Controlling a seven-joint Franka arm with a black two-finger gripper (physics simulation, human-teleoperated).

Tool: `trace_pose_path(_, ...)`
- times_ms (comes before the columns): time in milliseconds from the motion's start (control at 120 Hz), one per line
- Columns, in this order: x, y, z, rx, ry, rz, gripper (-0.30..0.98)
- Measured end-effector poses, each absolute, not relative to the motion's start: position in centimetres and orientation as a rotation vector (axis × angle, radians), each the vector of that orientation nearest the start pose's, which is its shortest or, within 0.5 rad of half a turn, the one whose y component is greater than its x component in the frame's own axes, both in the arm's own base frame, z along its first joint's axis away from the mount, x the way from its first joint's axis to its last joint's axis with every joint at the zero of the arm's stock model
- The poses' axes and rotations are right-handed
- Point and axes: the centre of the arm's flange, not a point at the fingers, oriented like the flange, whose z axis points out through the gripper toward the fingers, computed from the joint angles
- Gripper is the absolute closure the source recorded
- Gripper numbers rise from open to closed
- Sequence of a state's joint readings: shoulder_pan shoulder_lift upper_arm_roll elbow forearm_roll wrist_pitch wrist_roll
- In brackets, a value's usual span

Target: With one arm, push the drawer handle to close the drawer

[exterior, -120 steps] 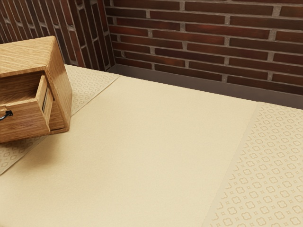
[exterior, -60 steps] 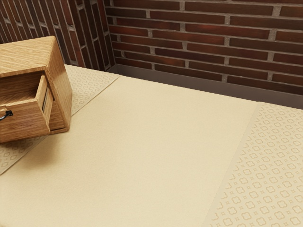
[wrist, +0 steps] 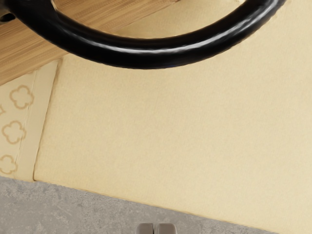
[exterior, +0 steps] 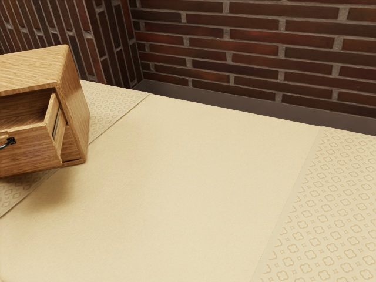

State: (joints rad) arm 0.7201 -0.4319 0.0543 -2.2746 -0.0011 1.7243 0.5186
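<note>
The drawer [exterior: 29, 154] juts open from its wooden cabinet [exterior: 35, 67], the gripper [wrist: 156, 229] clenched on nothing near the black handle [wrist: 146, 57], apparently lining up, with contact and a steady inward push needed next.

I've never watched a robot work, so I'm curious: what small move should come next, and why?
I'd probably ease the tool toward the black handle, then press toward the cabinet: the drawer stands open, and the wrist view shows the shut tool beyond the handle's outward curve.

Hand [wrist: 156, 229] closed, grey fingers [wrist: 167, 229] side by side (just a sliver between their tips).
</note>
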Motion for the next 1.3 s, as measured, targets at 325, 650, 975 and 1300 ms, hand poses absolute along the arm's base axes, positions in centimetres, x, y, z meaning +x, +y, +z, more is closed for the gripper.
trace_pose_path(325, 33.9, 29.5, 50.6, -3.204, -0.586, 0.208, 0.78)
trace_pose_path(650, 36.5, 29.2, 51.2, -3.184, -0.7, 0.206, 0.78)
trace_pose_path(975, 40.9, 32.1, 51.1, -3.165, -0.782, 0.196, 0.78)
trace_pose_path(1300, 45.1, 36.0, 50.8, -3.139, -0.828, 0.166, 0.79)
